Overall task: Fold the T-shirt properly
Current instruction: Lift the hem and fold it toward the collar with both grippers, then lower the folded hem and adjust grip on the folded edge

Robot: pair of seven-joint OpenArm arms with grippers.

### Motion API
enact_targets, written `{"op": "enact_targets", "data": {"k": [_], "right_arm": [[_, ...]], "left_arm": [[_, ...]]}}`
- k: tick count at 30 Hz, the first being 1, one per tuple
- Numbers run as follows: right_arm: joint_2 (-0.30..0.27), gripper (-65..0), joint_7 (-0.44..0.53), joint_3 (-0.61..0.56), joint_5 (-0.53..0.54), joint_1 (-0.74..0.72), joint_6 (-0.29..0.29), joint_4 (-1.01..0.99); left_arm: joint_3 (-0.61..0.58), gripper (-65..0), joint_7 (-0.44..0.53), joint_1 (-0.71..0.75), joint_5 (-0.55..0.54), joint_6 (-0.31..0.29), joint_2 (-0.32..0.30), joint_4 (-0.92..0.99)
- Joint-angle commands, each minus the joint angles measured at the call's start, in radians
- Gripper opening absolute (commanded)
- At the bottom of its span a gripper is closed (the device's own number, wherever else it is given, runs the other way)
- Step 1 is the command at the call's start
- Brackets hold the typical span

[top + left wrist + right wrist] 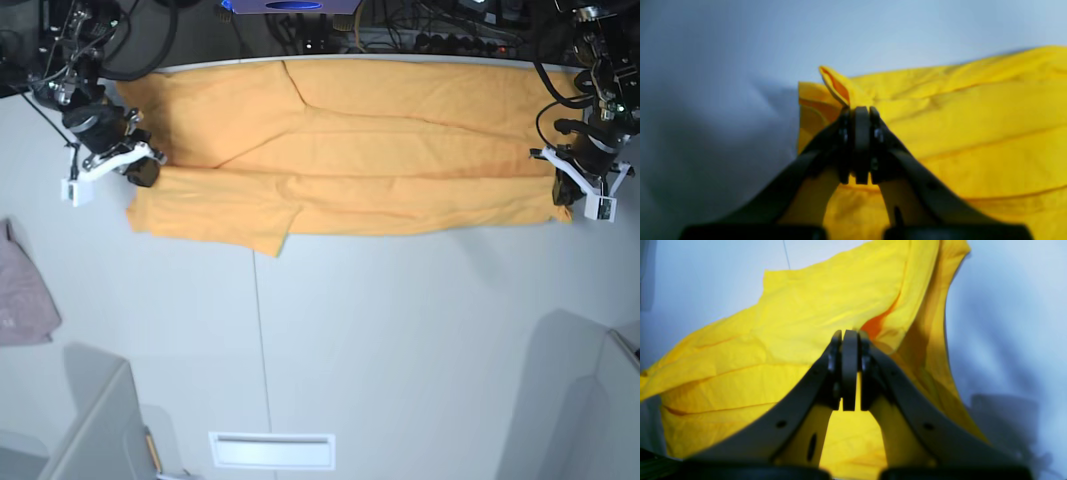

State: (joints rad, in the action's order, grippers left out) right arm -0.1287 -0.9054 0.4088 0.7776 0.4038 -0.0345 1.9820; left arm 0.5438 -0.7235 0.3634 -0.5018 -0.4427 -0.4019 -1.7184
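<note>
The T-shirt (400, 150) is light orange and lies stretched sideways across the far half of the white table, folded lengthwise with long creases. On the right of the base view, my left gripper (562, 190) is at the shirt's right end. The left wrist view shows this gripper (861, 108) shut on a pinched-up fold at the edge of the T-shirt (973, 133). My right gripper (145, 172) is at the shirt's left end. Seen from its own wrist, the right gripper (849, 332) is shut on a lifted edge of the T-shirt (790, 323).
A small mauve-pink cloth (25, 290) lies at the table's left edge. A white rectangular slot (272, 450) sits near the front edge. Grey box corners stand at the front left (95, 430) and front right (610, 400). Cables and equipment line the back edge.
</note>
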Motion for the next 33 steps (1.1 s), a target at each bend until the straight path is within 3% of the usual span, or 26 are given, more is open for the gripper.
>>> {"op": "enact_targets", "data": {"k": [1, 26, 31, 33], "right_arm": [[-0.010, -65.0, 0.016, 0.006, 0.004, 0.001, -0.008, 0.015], [-0.010, -65.0, 0.007, 0.006, 0.012, -0.029, -0.008, 0.023], [-0.010, -65.0, 0.007, 0.055, 0.161, -0.004, -0.005, 0.023], [-0.010, -65.0, 0.007, 0.068, 0.171, 0.002, -0.005, 0.023]], "left_arm": [[0.009, -65.0, 0.022, 0.006, -0.008, 0.003, -0.019, -0.032], [0.068, -65.0, 0.022, 0.021, -0.007, 0.002, -0.047, -0.047], [0.063, -65.0, 0.022, 0.044, -0.007, 0.002, -0.047, -0.052], [0.063, -65.0, 0.022, 0.055, -0.007, 0.002, -0.047, -0.053]]}}
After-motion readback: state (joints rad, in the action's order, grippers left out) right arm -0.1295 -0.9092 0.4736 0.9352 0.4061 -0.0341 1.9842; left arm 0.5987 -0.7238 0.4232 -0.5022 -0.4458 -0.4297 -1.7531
